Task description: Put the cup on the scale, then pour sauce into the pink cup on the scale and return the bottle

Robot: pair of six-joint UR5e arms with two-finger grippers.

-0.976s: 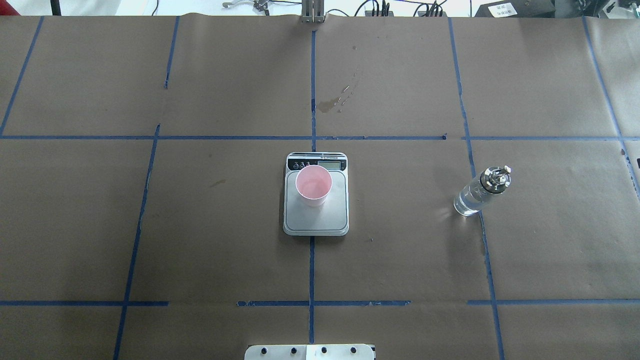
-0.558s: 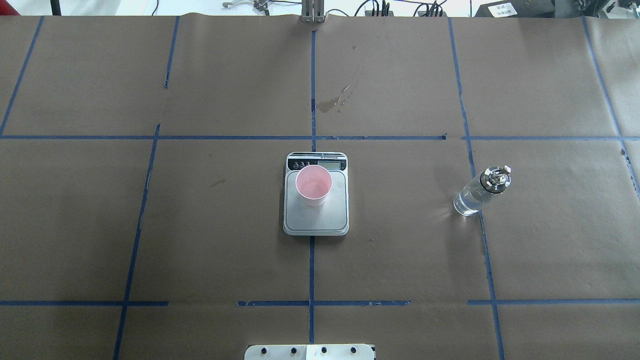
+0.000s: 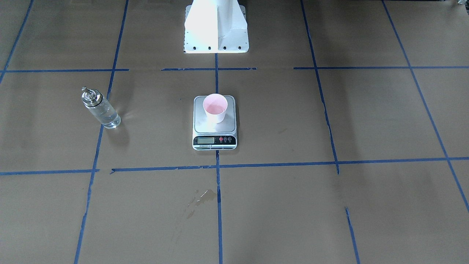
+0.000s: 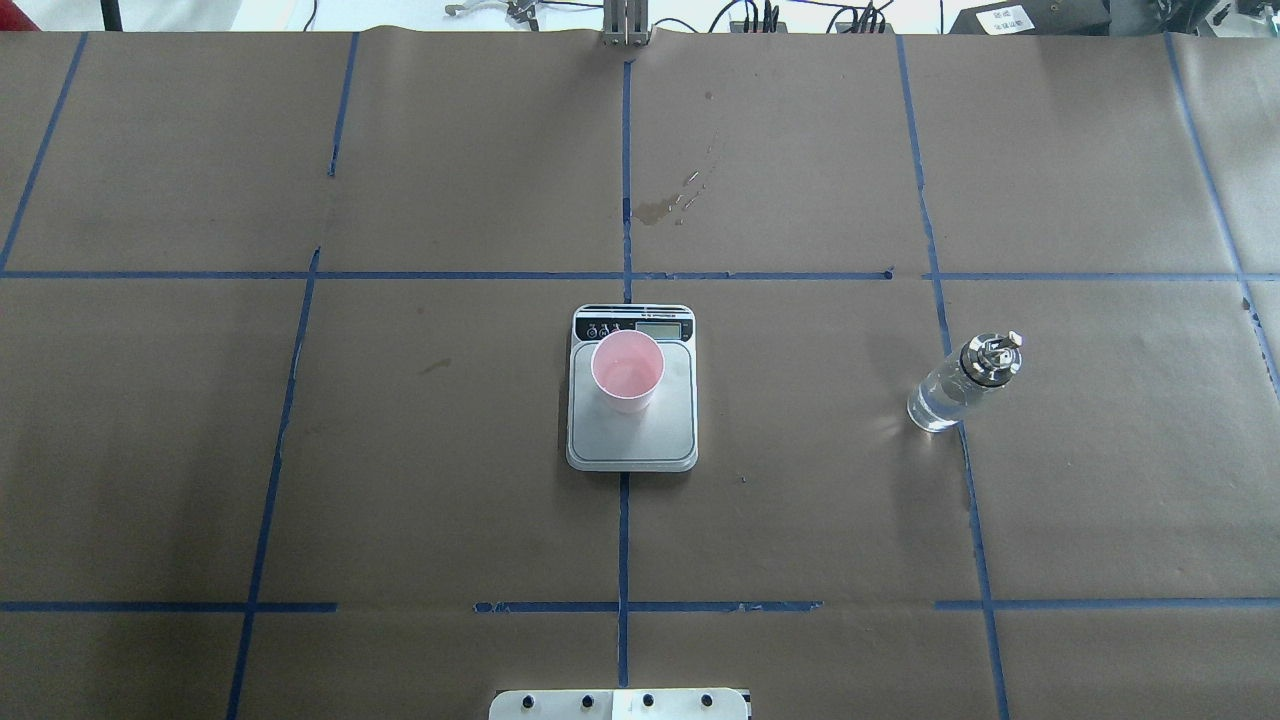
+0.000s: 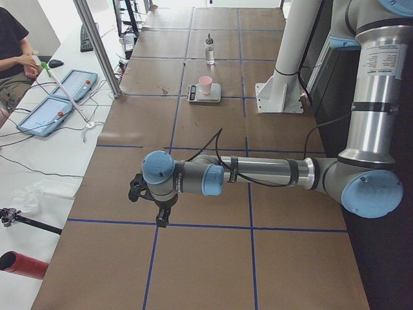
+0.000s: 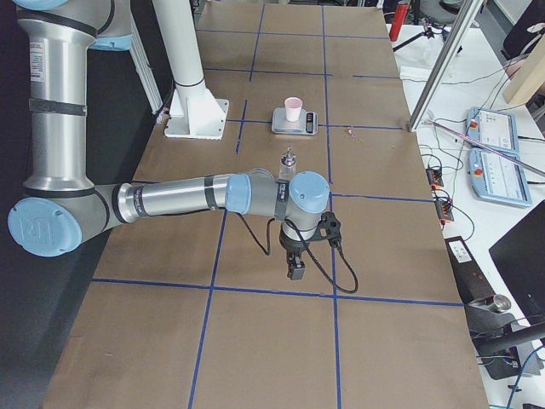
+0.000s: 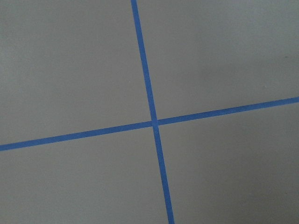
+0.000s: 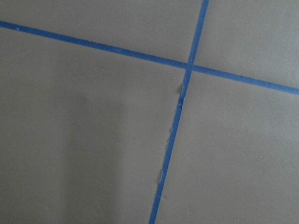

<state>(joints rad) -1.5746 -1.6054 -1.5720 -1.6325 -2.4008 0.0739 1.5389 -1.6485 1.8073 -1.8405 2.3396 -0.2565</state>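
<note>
The white cup with a pink inside (image 4: 627, 372) stands upright on the far part of the scale's steel platform (image 4: 650, 440), at the table's middle; it also shows in the front view (image 3: 215, 107). The clear glass bottle (image 4: 950, 392) with its metal pourer cap stands upright on the table well to the scale's right, clear liquid inside; in the front view the bottle (image 3: 102, 112) is at the left. My left gripper (image 5: 162, 216) and right gripper (image 6: 295, 268) hang well above the table's two ends, far from these things. I cannot tell whether they are open or shut.
Brown paper with blue tape lines covers the table. A damp stain (image 4: 660, 208) lies beyond the scale. The robot's white base (image 3: 216, 29) stands at the near edge. A person (image 5: 13, 58) sits at a side table with blue tablets (image 5: 61, 97).
</note>
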